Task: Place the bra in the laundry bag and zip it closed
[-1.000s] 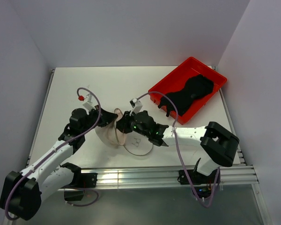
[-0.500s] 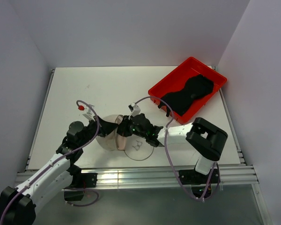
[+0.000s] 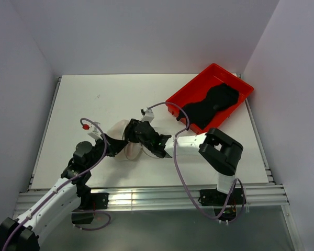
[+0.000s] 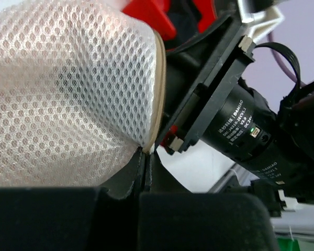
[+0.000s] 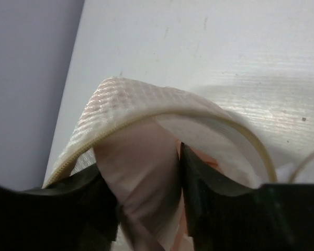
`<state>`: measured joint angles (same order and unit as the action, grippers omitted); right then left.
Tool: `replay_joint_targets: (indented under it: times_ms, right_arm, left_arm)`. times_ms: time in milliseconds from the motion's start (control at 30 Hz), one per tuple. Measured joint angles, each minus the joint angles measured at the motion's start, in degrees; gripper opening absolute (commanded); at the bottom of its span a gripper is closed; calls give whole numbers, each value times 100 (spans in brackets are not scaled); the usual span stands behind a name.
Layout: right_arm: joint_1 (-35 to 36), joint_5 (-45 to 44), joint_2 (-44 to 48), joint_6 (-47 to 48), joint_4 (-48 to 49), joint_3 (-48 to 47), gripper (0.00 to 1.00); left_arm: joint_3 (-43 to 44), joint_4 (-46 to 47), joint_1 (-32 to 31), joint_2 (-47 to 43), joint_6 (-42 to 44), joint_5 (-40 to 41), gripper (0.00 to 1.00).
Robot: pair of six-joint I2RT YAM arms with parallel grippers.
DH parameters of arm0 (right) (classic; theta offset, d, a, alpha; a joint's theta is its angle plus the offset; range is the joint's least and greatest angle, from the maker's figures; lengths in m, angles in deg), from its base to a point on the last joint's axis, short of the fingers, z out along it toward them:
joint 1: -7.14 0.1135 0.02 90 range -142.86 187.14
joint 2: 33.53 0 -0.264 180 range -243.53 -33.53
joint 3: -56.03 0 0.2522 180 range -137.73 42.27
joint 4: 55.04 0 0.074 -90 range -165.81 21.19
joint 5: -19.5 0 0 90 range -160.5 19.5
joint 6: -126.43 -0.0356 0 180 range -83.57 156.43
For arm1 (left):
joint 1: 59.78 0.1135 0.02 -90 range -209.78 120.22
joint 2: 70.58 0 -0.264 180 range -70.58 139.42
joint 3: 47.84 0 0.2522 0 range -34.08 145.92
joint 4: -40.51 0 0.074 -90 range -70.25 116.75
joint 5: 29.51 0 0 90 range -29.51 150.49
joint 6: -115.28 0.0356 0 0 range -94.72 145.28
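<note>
Since 0.5 s ago: laundry bag [image 3: 120, 130] lowered a little and shifted up-table and left. Its round lid still lies to its right, partly hidden under the right gripper. The right arm has reached further left across the middle, with its elbow drawn in.

Bag position: near-centre of the table, held between the two grippers and tipped on its side.

Left gripper [image 4: 146, 157]: jaws closed to a thin slit, pinching the bag's tan rim [image 4: 159, 78] at its lowest point. White mesh bulges above the jaws.

Right gripper [image 5: 141, 162]: at the bag's mouth under the arch of the rim. Jaws stand part-way apart, with a fold of the pale pink bra [image 5: 141, 183] filling the gap. The dark fingers [image 5: 209, 204] press on it from both sides.

Hard to make out:
- How much of the bra is inside the bag; the mesh and fingers cover it, and the lower end of the fold is cut off at the frame edge.
- The lid and zip, which from above are partly hidden by the grippers.
- The left wrist view, which is half blocked by the other arm's wrist.

Further out, the red tray [image 3: 220, 70] sits at the far right corner, well apart, with a black garment [image 3: 212, 104] in it.
</note>
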<state>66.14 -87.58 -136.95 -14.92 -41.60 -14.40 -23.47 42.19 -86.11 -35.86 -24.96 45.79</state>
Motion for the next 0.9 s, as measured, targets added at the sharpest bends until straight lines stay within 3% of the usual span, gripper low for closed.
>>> replay_joint_targets:
  times_ms: [100, 300, 500, 567, 633, 700, 833, 900]
  right_arm:
    - [-26, -107, -155, 63, -269, -120, 76]
    - [-157, 170, 68, 575, -1296, -114, 84]
    - [-387, 699, 1088, 1156, -2059, 166, 95]
    - [-507, 813, 1547, 1349, -2210, 367, 87]
    - [-649, 859, 1965, 1488, -2326, 636, 67]
    - [-863, 763, 2302, 1609, -2531, 907, 41]
    - [-1355, 343, 2481, 1799, -3008, 1325, 41]
    - [-1515, 175, 2452, 1880, -3263, 1471, 49]
  left_arm:
    - [0, -256, -2, 2, -63, 313, 0]
    - [0, -573, -2, 142, -205, 859, 0]
    - [0, -588, -2, 151, -286, 1139, 0]
    - [0, -590, -2, 146, -302, 1169, 0]
    - [0, -601, -2, 133, -299, 1182, 0]
    - [0, -669, -2, 81, -297, 1189, 0]
    - [0, -732, -2, -61, -269, 1202, 0]
    - [0, -737, -2, -83, -238, 1200, 0]
